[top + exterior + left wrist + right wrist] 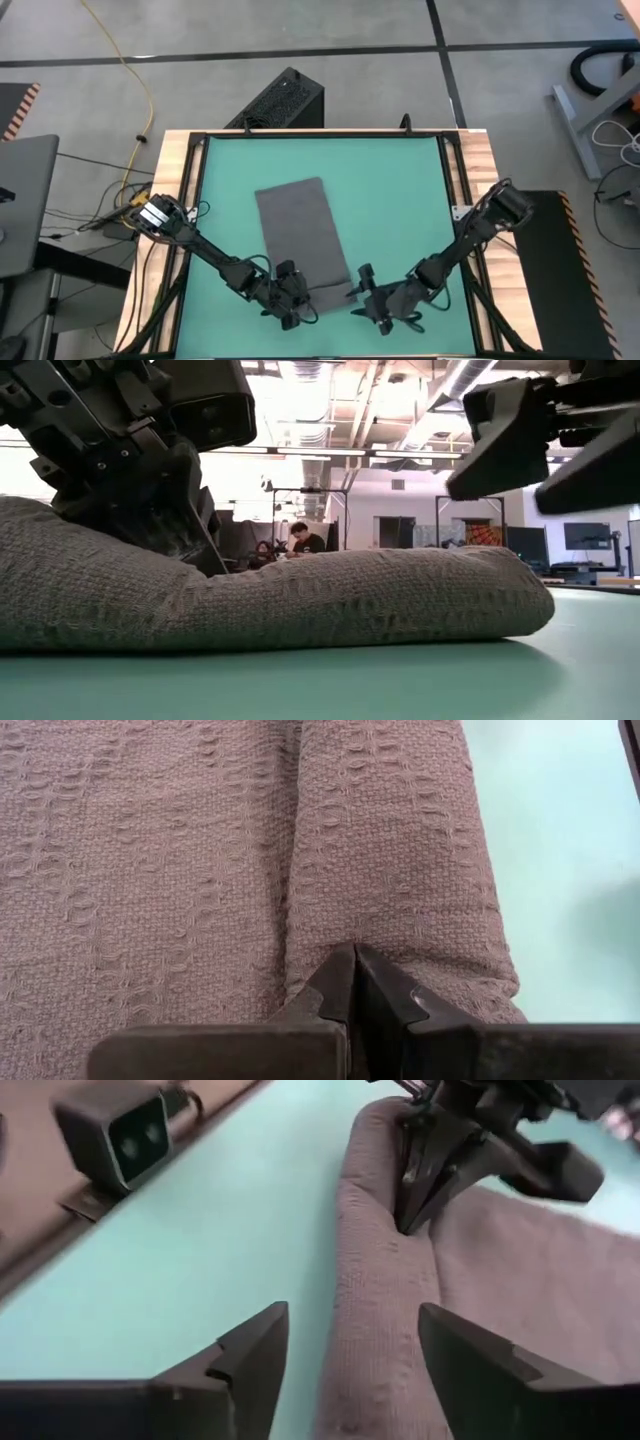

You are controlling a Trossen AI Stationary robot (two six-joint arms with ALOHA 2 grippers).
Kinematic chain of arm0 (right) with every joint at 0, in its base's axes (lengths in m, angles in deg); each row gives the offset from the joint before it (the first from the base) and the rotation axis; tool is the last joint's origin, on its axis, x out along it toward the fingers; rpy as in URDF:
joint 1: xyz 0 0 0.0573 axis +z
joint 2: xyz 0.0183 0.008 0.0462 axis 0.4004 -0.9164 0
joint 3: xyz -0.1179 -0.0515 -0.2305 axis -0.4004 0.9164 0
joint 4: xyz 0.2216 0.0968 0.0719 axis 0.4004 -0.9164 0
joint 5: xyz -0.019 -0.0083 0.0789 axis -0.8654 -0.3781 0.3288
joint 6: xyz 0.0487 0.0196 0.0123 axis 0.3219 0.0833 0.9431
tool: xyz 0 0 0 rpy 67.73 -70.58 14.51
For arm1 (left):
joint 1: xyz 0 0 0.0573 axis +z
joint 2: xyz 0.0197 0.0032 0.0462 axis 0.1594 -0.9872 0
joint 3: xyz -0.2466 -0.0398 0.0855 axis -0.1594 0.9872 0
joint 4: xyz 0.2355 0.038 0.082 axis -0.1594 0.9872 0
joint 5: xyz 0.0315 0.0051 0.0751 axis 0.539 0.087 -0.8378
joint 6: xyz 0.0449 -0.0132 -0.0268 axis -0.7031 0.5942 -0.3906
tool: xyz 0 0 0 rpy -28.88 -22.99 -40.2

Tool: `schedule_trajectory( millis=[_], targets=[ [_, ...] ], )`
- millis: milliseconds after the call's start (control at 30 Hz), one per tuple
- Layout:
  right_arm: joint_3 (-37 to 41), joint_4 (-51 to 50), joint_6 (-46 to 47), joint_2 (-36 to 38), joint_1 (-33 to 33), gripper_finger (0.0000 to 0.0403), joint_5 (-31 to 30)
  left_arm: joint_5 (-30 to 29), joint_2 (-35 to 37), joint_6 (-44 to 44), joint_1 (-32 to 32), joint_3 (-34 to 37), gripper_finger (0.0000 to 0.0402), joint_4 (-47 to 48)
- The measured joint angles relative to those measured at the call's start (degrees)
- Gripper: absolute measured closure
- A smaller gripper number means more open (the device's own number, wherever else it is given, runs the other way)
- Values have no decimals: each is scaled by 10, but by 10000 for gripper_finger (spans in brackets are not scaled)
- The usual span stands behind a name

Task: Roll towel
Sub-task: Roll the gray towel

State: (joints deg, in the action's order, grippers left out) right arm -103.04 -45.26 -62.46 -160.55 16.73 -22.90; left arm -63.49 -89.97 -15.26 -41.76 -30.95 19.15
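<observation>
Your towel (pixel 300 235) is lying on the green mat (pixel 400 190), its near edge folded over into a low roll. The left pincer (pixel 352 982) is pinching that rolled edge, fingers closed on it. The right pincer (pixel 352 1350) is hovering spread wide, straddling the roll's other end.

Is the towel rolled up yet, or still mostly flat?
Mostly flat: the towel has only its near edge curled into a first roll, pinched by the left gripper.
</observation>
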Motion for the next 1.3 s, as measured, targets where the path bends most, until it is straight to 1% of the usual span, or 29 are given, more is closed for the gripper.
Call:
schedule_trajectory(
  millis=[67, 300, 433, 633, 767, 867, 933, 1000, 1067, 1167, 1233, 1300],
  targets=[
    [-13, 1, -29, -21, 2, 140, -22, 1, 0, 0, 0, 0, 401, -1],
    [-40, -1, -68, -88, 0, 137, -29, 5, 0, 1, 0, 0, 401, -2],
    [-47, 0, -93, -107, 1, 137, -84, 6, 0, 1, 0, 0, 401, -2],
    [-47, 2, -130, -110, 10, 137, -128, 8, 0, -6, 0, 0, 401, -3],
    [-47, -6, -126, -111, 8, 137, -121, 9, 0, -18, 2, 0, 401, -4],
    [-43, -21, -97, -111, 1, 139, -111, 9, -1, -21, 3, 0, 401, -9],
    [-40, -25, -76, -111, -5, 146, -92, 4, -1, -20, 3, 0, 401, -13],
    [-39, -26, -52, -111, -8, 164, -73, -21, -1, -4, 3, 0, 401, -12],
    [-39, -27, -26, -111, -10, 195, -56, -29, -1, 1, 3, 0, 398, -13],
    [-39, -30, 4, -112, -11, 258, -36, -29, -1, 1, 3, -1, 380, -11],
    [-39, -32, 20, -112, -11, 306, -31, -21, -1, 1, 3, -5, 363, -10],
    [-39, -36, 56, -110, -11, 352, -24, -10, 5, 4, 5, -8, 343, -5]
  ],
)
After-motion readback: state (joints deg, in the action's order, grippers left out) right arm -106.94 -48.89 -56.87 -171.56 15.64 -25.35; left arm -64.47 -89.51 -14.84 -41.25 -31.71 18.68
